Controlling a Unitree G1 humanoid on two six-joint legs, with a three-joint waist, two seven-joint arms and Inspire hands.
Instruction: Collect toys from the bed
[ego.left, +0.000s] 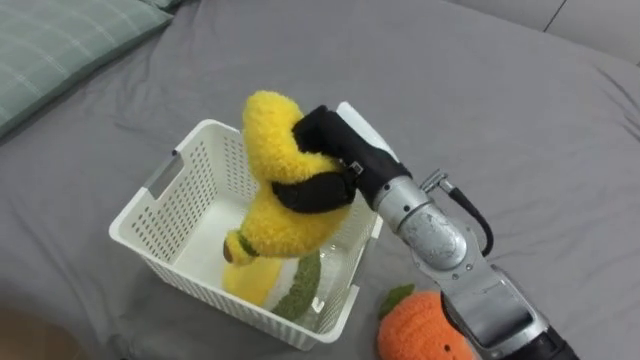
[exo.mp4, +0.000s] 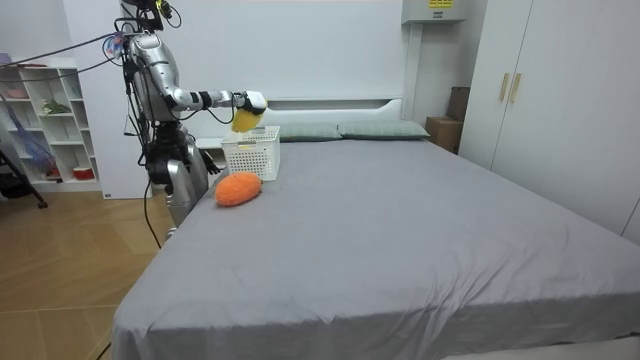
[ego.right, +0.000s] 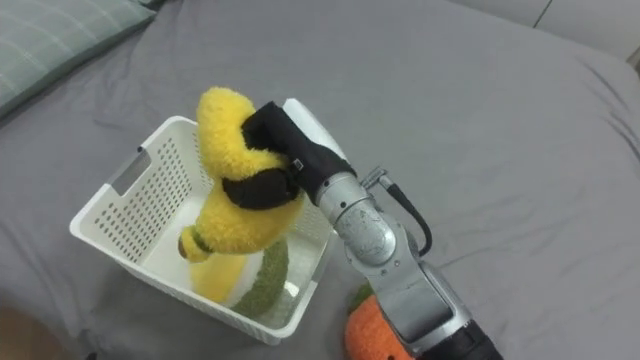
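A: While the right hand has it up, where exactly is the yellow plush toy?

B: Over the white basket. Lower end dips inside, top sits above the rim. Fingers and thumb are curled tight round its middle, squeezing a waist into it.

A: So it's soft.

B: Very, I'd say. Fuzzy pile, prob. light, and it bends where it's squeezed. Nothing to break, not slippery. Mid-body looks the best hold; take it by an end and the rest would flop.

A: Arm pose?

B: Comes in from lower right, forearm stretched fwd past the basket's near corner, hand wrapped on from the side. In the room view the robot stands at the corner of the bed, arm held out approx level.

A: Anything in the basket?

B: Yellow and green bits at the bottom. Can't tell if that's a separate toy or part of this one.

A: What's left?

B: An orange plush toy lies on the sheet near the basket's corner. Looks soft and round too, so a wide wrap-round hold should do.
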